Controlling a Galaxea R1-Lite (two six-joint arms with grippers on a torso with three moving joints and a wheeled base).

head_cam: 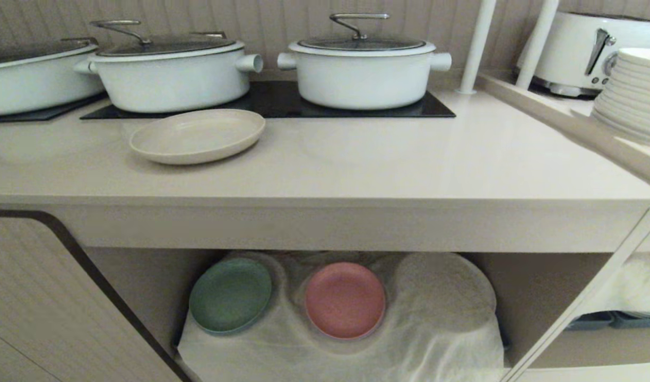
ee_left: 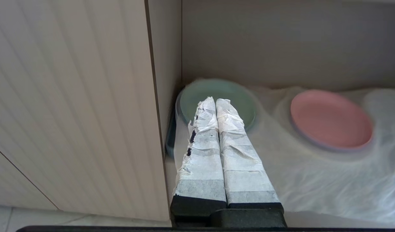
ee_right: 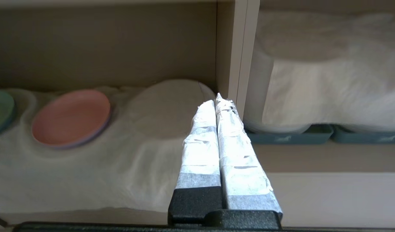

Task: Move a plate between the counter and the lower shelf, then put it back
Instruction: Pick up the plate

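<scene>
Cream matte round plate [head_cam: 197, 136] sits on long beige counter [head_cam: 409, 159], just before black hob panel. Beige lower shelf [head_cam: 521, 286] holds green plate [head_cam: 230, 294], pink plate [head_cam: 345, 300] on white gauzy cloth [head_cam: 441, 329]. Left gripper [ee_left: 215, 102], right gripper [ee_right: 215, 100]: fingers pressed together, empty, low before shelf opening. You likely have the whole move ahead, or it is already finished; can't tell which.

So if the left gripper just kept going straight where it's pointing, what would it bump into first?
Probably the green plate. The left gripper, fingers shut, points into the lower shelf, and its tips line up over that plate on the white cloth. Depth is hard to judge, so it might meet the cloth first.
</scene>
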